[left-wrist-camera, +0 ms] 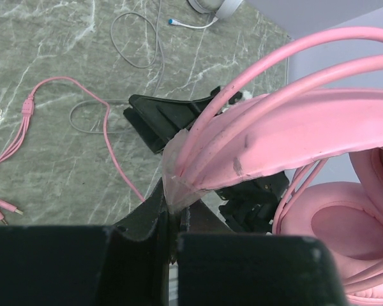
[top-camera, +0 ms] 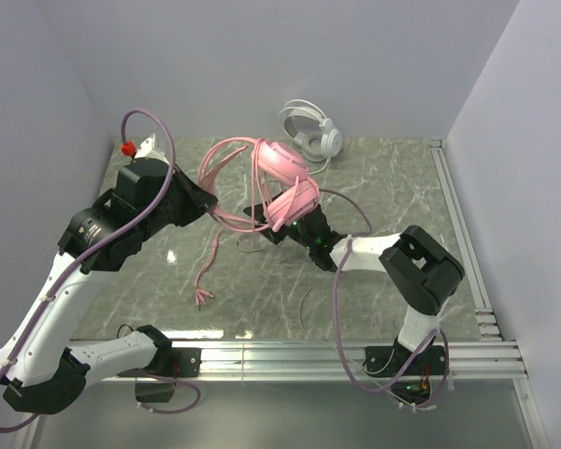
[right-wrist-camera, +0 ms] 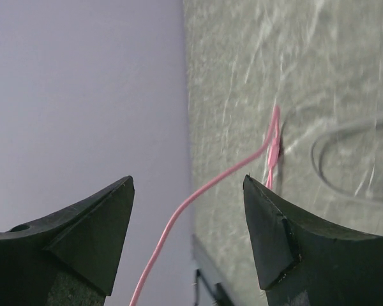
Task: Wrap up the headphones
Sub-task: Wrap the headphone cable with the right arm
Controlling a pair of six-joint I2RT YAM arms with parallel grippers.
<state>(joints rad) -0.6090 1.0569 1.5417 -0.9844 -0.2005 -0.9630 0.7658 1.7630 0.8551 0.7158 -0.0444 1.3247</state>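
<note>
Ok, left gripper point(left-wrist-camera: 172, 207): jaws pinched tight on the headband of the pink headset point(left-wrist-camera: 287, 137), right where the two thin pink rails meet the padded band. The headset hangs off that grip, lifted clear of the table point(top-camera: 411, 196). In the top view the left gripper point(top-camera: 202, 198) sits left of centre, with the band arcing right from it and both earcups stacked just right of centre.

Right gripper point(right-wrist-camera: 188, 182): jaws wide apart, nothing clamped. The pink cable point(right-wrist-camera: 179, 210) runs up through the gap between the fingers without visibly touching either one. From above, the right gripper point(top-camera: 297, 230) is tucked just under the nearer earcup of the pink headset point(top-camera: 282, 178); I cannot tell if it touches the cup.

Pink cable point(top-camera: 226, 223) drops from the headset to the table, runs left and then toward the near side, and ends in a splayed bunch of plugs lying flat at near left. Left wrist view shows the same cable point(left-wrist-camera: 107, 124) curving over the marbled top, plugs at the frame's left edge.

White headset point(top-camera: 310, 131): far side, right of centre, standing up against the back wall point(top-camera: 262, 56), well apart from both grippers. Its grey cable point(top-camera: 353, 213) lies loose in open loops across the table, toward the right arm and the near edge. Left wrist view catches one loop of the grey cable point(left-wrist-camera: 135, 44) plus a white plug with a blue tip.
</note>
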